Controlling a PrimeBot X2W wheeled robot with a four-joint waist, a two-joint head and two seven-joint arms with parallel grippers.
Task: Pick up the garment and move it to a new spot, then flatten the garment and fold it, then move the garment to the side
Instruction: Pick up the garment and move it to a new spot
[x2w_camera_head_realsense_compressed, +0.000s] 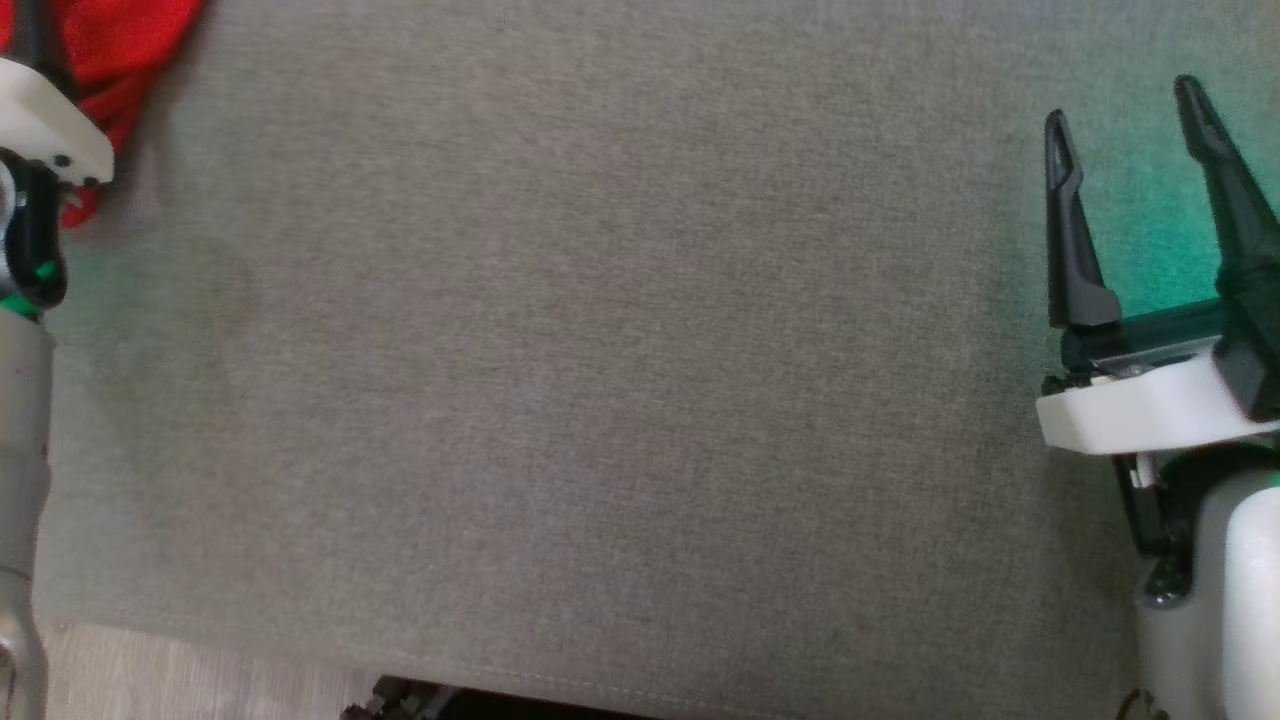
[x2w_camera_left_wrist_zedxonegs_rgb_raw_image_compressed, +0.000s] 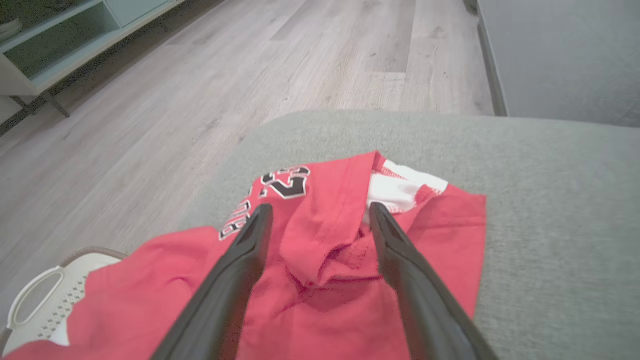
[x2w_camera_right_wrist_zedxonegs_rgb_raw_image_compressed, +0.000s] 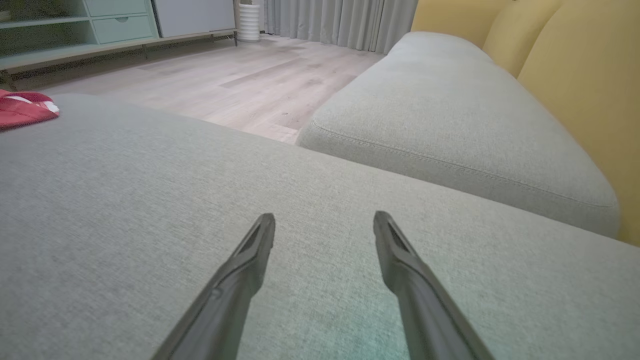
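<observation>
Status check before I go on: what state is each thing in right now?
garment: crumpled, unfolded, at the corner of the cushion, one edge hanging off.
left gripper: jaws open astride a raised fold, nothing gripped.
right gripper: jaws open, empty, over bare cushion.
basket: beside the cushion, partly hidden by the garment.

Caught just a corner of the red garment (x2w_camera_head_realsense_compressed: 130, 50) in the head view, the rest cut off by the top-left edge and masked by the left arm's white housing (x2w_camera_head_realsense_compressed: 50, 125). Found the right claw's (x2w_camera_head_realsense_compressed: 1120, 105) outer finger clipped by the right edge. In the left wrist view, made out only part of the black lettering (x2w_camera_left_wrist_zedxonegs_rgb_raw_image_compressed: 285, 182), creased under a fold. Saw the white basket (x2w_camera_left_wrist_zedxonegs_rgb_raw_image_compressed: 35, 300) half covered by cloth and clipped at the corner.
</observation>
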